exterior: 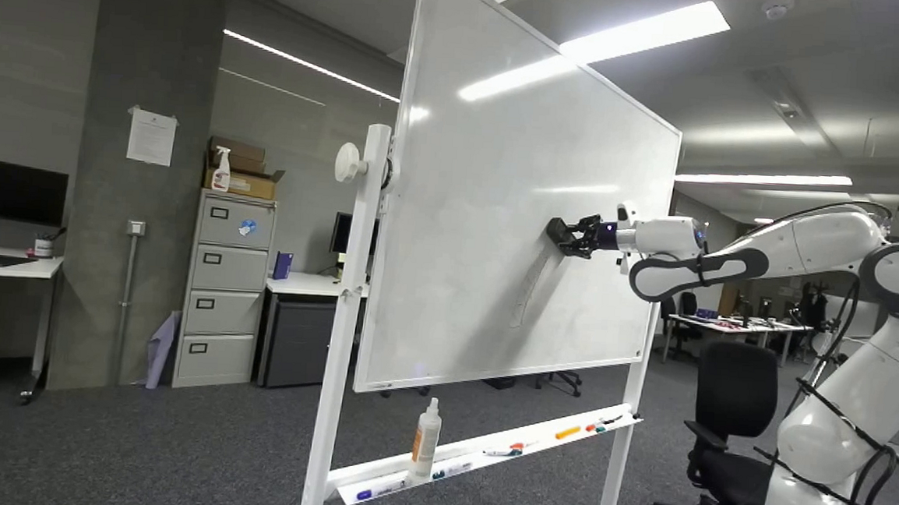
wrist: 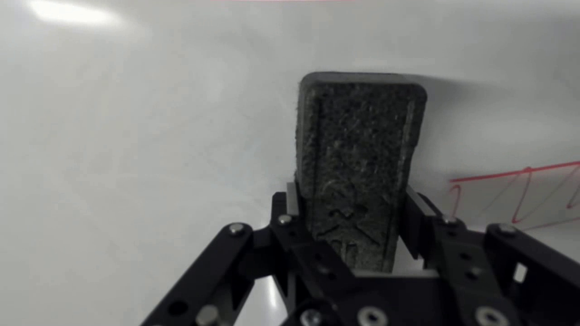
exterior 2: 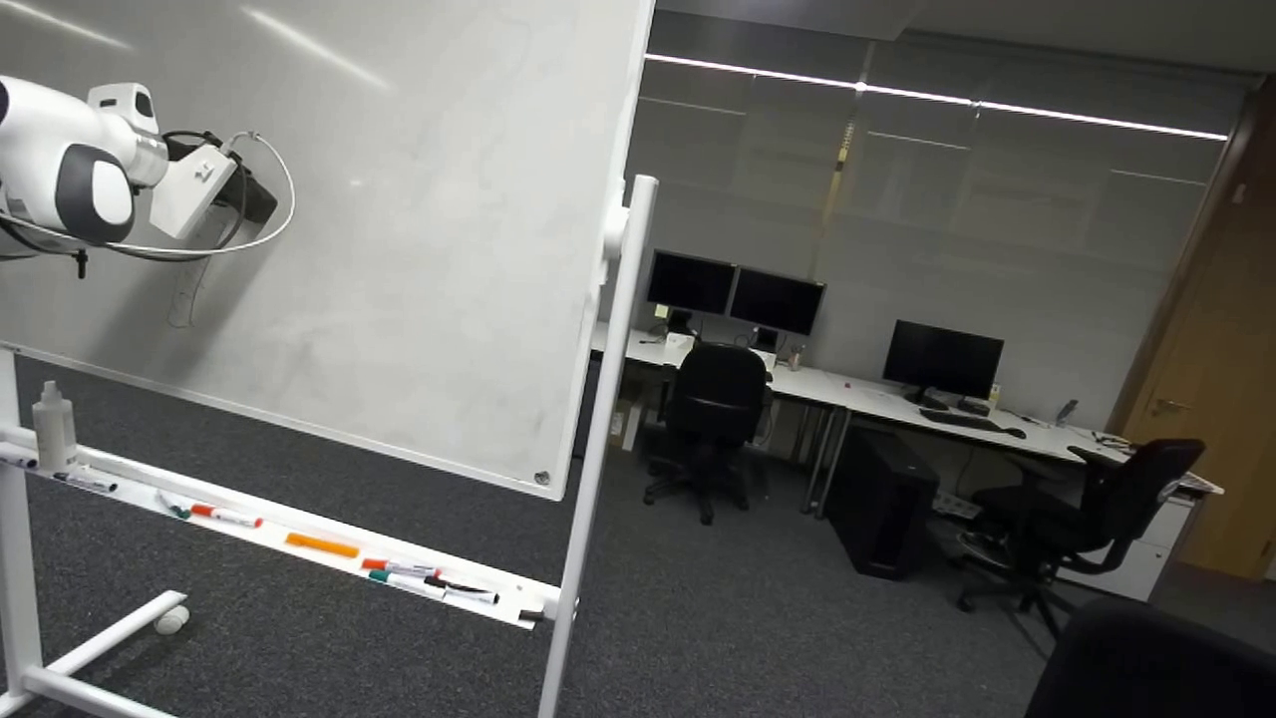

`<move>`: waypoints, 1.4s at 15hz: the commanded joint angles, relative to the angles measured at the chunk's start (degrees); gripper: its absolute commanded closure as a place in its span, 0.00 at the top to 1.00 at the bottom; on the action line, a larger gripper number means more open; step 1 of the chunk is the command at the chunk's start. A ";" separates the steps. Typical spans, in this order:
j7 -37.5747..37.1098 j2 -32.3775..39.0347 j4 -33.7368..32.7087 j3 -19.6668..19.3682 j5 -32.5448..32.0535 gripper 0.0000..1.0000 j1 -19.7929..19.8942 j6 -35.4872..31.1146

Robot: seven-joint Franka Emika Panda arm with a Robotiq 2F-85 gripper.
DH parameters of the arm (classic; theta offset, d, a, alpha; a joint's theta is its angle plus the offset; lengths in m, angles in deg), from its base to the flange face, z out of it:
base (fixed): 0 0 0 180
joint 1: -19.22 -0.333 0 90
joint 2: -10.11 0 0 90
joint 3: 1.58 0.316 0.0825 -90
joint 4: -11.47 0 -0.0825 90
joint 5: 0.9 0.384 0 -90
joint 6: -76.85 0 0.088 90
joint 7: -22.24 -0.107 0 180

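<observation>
Wrist view: the gripper [wrist: 355, 199] clamps a dark whiteboard eraser [wrist: 362, 131] at frame centre, which could twist in that hold if its upper end snags on the whiteboard [wrist: 158, 136].

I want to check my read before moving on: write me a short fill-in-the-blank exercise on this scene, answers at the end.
1. In the wrist view, the zigzag marks on the whiteboard lie to the ____ of the dark eraser held in the gripper.
2. Those marks are drawn in the colour ____.
3. In both exterior views, the bottle on the tray stands ____, not lying down.
4. The filing cabinet has ____ drawers.
Missing words: right; red; upright; four.
</observation>
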 commanded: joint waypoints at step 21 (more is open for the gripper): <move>-6.26 2.40 6.46 3.98 0.77 0.30 1.81 -4.28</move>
